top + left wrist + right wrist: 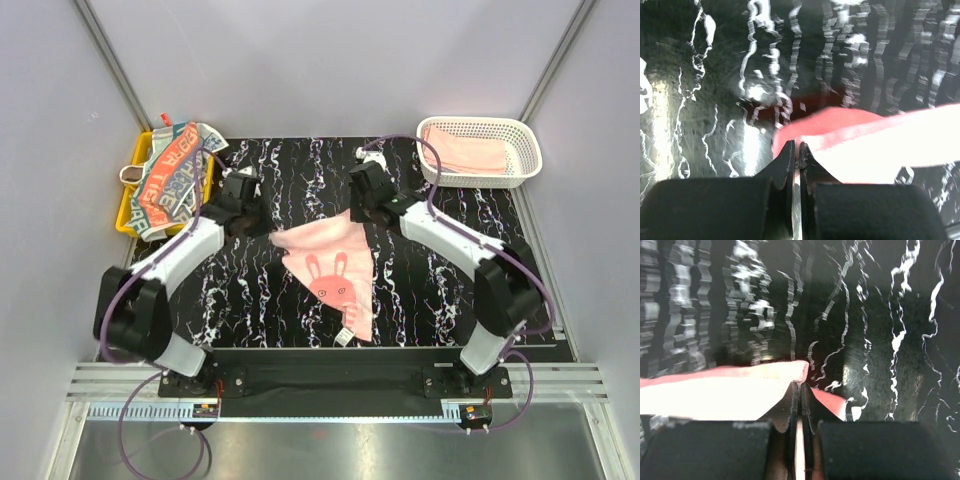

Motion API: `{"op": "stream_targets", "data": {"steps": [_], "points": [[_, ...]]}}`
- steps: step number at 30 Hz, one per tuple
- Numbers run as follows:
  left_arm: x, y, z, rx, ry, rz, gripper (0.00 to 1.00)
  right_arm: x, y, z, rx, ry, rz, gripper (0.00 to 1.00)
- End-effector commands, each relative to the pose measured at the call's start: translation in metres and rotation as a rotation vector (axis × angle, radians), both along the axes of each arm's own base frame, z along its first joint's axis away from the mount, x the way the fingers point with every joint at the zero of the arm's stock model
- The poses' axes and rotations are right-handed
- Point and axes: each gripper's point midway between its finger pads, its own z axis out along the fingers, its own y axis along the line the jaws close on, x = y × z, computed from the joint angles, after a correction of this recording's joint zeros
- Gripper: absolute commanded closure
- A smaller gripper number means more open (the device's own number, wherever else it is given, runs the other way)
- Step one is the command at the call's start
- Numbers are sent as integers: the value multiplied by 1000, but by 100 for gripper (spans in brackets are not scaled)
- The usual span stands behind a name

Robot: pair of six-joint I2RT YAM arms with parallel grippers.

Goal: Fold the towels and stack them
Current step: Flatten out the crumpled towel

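Observation:
A pink towel (332,266) with a rabbit face on it is spread over the black marbled table (450,290), its long end trailing toward the near edge. My left gripper (258,225) is shut on the towel's left corner (805,131). My right gripper (362,208) is shut on its far corner (790,371). In both wrist views the jaws are pressed together with pink cloth pinched at their tips. A cream towel with red and teal letters (172,175) lies bunched on the yellow tray (128,205). Another pink towel (468,151) lies in the white basket (527,165).
The yellow tray stands on the table's far left corner and the white lattice basket at its far right. Grey walls close in the back and both sides. Purple cables loop beside each arm.

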Motion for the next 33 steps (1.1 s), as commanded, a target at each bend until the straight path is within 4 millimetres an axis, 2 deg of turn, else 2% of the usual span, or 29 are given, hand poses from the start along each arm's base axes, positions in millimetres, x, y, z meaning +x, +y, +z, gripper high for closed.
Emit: {"op": "stream_targets", "data": {"steps": [1, 2, 3, 4, 5, 6, 7, 8, 9, 10, 11, 12, 13, 14, 16, 17, 18, 19, 24, 28, 33], "points": [[-7, -10, 79, 32, -198, -78, 100, -10, 0, 93, 121, -182, 74, 100], [-10, -7, 91, 58, -231, -69, 100, -15, 0, 103, 133, -202, 99, 100], [-23, -10, 115, 50, -281, -91, 100, -21, 4, 117, 161, -224, 136, 100], [-29, -11, 129, 52, -316, -107, 100, -27, 4, 130, 176, -249, 159, 100], [-33, -11, 151, 44, -368, -106, 100, -37, 1, 159, 197, -311, 188, 100], [-47, -13, 172, 29, -409, -128, 100, -45, 3, 173, 216, -338, 219, 100], [-55, -12, 184, 26, -441, -141, 100, -58, -1, 198, 231, -392, 249, 100], [-61, -12, 205, 11, -485, -143, 100, -65, -2, 214, 248, -421, 268, 100], [-71, -16, 216, -2, -507, -166, 100, -74, -2, 225, 265, -438, 295, 100], [-83, -12, 230, -8, -533, -172, 100, -82, -2, 237, 283, -463, 316, 100], [-90, -12, 240, -20, -551, -181, 100, -95, -7, 260, 313, -507, 331, 100], [-100, -13, 259, -46, -591, -196, 100, -103, -8, 269, 329, -519, 349, 100], [-108, -12, 266, -58, -599, -205, 100, -109, -12, 278, 340, -537, 350, 100], [-118, -9, 282, -83, -637, -210, 100, -123, -15, 298, 387, -569, 372, 100], [-133, -7, 312, -135, -695, -223, 100, -136, -20, 313, 428, -571, 372, 100], [-140, -6, 325, -158, -718, -234, 100, -142, -23, 328, 448, -588, 372, 100], [-146, -5, 335, -174, -733, -241, 100, -145, -27, 330, 444, -577, 363, 100], [-153, -2, 357, -206, -779, -241, 100, -149, -28, 336, 456, -586, 366, 100], [-173, 2, 398, -279, -857, -264, 100, -171, -44, 370, 515, -656, 367, 100], [-183, 2, 408, -328, -875, -281, 100, -191, -55, 389, 554, -701, 382, 100], [-197, 9, 421, -384, -915, -270, 100, -208, -63, 403, 587, -730, 402, 100]]}}
